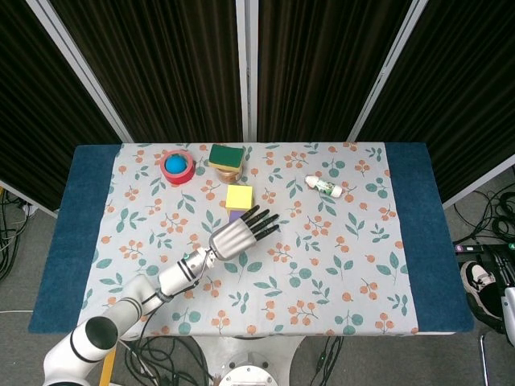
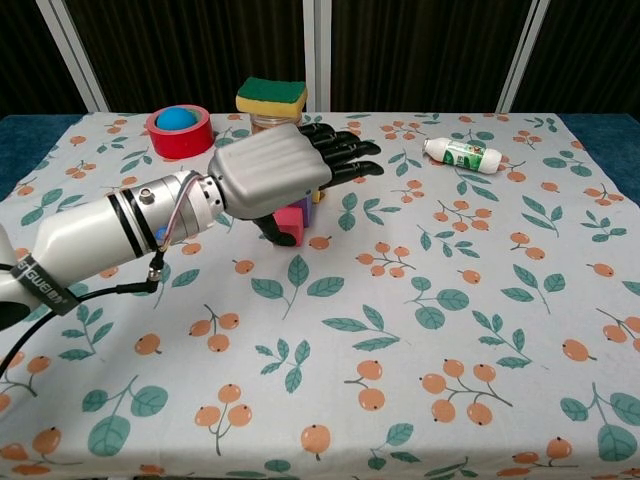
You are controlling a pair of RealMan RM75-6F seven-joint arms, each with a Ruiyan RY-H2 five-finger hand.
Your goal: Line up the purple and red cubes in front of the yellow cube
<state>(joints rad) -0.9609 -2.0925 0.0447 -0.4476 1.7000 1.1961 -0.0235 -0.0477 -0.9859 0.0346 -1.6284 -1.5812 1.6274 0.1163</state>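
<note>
The yellow cube (image 1: 239, 198) sits at the table's middle back. Directly in front of it a strip of the purple cube (image 1: 233, 215) shows, with its corner (image 2: 312, 203) peeking out in the chest view. In front of that sits the red cube (image 2: 293, 222), hidden in the head view. My left hand (image 2: 270, 177) hovers flat over both cubes, its fingers (image 2: 345, 160) stretched out and apart. The thumb (image 2: 274, 229) hangs down by the red cube's front left corner. Nothing is gripped. The right hand shows partly at the head view's right edge.
A red tape roll (image 1: 177, 167) with a blue ball in it stands at the back left. A green and yellow sponge (image 1: 227, 154) on a jar is behind the yellow cube. A small white bottle (image 1: 326, 186) lies to the right.
</note>
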